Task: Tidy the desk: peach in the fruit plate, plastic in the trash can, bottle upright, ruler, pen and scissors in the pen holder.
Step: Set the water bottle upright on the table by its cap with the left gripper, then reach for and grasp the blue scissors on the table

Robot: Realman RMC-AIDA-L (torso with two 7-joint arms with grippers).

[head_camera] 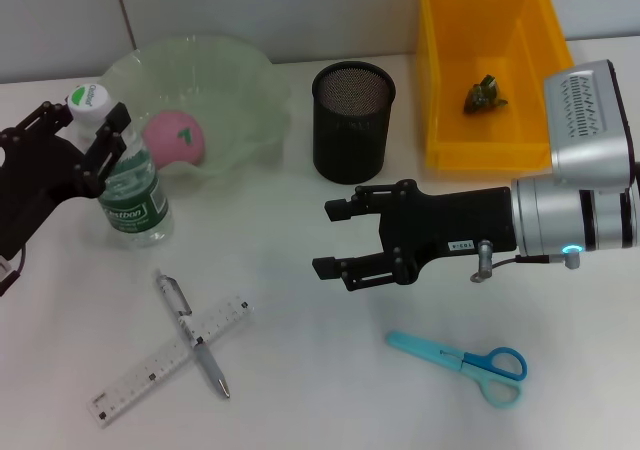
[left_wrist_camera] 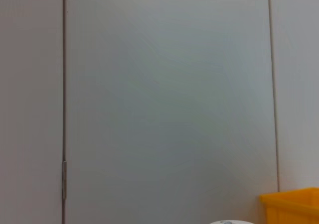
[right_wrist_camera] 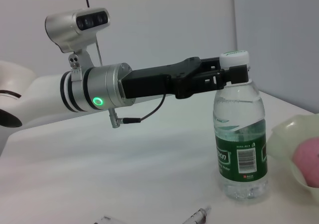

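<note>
At the frame's left, the left gripper (head_camera: 95,140) was at the upright clear plastic bottle's (head_camera: 133,192) neck; the right gripper (head_camera: 338,238), centre, hung spread.

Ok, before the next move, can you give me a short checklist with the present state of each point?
1. Bottle stands upright on the table: ok.
2. Left gripper is at the bottle's neck, just under the cap; whether it grips or has let go: cannot tell.
3. Peach lies in the fruit plate: ok.
4. Plastic lies in the yellow trash can: ok.
5. Ruler, pen and scissors in the pen holder: not ok, all three lie on the table, pen across ruler.
6. Right gripper open and free, hovering in front of the holder: ok.
</note>
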